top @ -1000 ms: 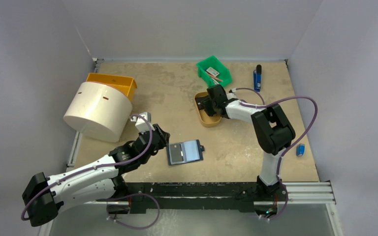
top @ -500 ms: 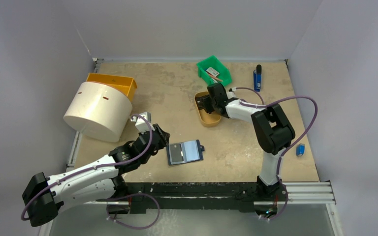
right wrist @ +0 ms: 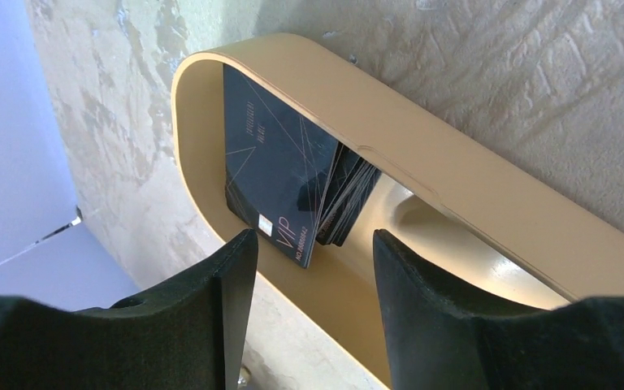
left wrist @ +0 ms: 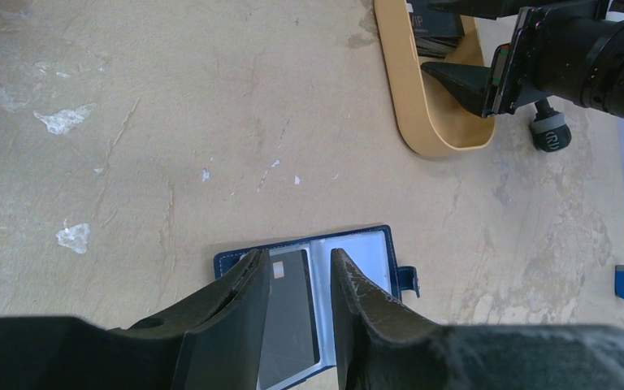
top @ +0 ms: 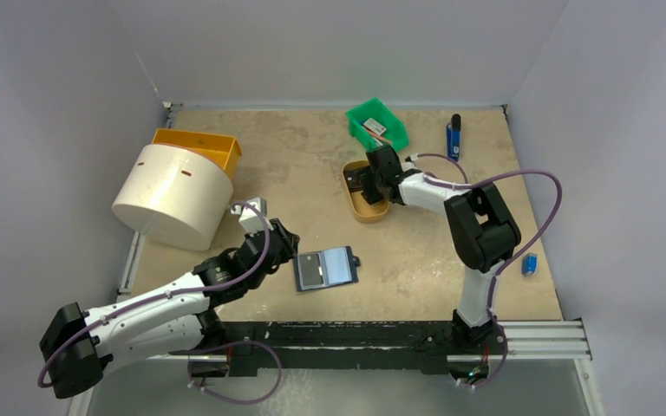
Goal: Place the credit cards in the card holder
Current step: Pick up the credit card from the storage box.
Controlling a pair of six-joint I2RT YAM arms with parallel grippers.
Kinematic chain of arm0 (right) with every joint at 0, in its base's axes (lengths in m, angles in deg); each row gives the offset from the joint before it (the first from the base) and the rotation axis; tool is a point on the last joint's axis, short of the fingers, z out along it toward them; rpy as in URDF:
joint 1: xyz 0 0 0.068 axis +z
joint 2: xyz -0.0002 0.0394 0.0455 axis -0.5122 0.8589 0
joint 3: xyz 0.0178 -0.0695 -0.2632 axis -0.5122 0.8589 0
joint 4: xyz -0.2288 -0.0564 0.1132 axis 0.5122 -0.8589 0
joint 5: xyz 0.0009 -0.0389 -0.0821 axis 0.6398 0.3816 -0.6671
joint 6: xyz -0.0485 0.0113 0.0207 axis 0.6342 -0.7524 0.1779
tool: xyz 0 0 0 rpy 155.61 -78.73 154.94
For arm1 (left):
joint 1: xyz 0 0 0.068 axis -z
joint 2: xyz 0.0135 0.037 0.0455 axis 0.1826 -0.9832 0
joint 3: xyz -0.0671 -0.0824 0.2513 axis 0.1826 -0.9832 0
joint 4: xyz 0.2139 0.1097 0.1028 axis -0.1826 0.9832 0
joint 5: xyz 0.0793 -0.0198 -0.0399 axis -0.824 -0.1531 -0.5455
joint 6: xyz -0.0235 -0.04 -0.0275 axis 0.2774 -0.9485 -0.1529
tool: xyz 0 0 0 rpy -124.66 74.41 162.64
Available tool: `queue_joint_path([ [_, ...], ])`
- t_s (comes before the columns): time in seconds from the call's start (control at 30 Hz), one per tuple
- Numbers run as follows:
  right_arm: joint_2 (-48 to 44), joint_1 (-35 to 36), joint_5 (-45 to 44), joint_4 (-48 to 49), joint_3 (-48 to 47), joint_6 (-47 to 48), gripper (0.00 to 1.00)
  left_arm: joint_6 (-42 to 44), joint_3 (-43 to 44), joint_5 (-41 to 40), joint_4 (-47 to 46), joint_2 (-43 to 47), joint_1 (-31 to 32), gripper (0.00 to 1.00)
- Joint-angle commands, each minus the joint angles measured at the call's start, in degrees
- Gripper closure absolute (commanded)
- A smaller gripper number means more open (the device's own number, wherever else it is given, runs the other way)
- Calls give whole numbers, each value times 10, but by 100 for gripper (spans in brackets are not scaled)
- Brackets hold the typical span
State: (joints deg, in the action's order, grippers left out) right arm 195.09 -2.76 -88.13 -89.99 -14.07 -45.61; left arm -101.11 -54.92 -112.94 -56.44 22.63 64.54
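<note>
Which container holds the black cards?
The tan oval tray, at the right gripper; the green bin holds paler items, the orange bin shows none.

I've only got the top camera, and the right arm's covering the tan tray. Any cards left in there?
Observer: Yes, a stack of black cards sits at one end of the tray.
Operator: Is the right gripper holding any?
Observer: No, the right gripper is open, with the stack showing between its fingers.
Operator: And the left gripper?
Observer: The left gripper is open too, poised over the open card holder, a dark card visible between its fingers.
</note>
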Motion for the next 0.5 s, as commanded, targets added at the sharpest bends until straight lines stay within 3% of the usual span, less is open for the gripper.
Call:
queue_joint_path([
  [0.0, -22, -3, -16, -41, -28, 5, 42, -1, 10, -4, -20, -6, -1, 67],
  [0.47, 35, -7, -36, -76, -83, -5, 41, -6, 4, -9, -10, 1, -1, 68],
])
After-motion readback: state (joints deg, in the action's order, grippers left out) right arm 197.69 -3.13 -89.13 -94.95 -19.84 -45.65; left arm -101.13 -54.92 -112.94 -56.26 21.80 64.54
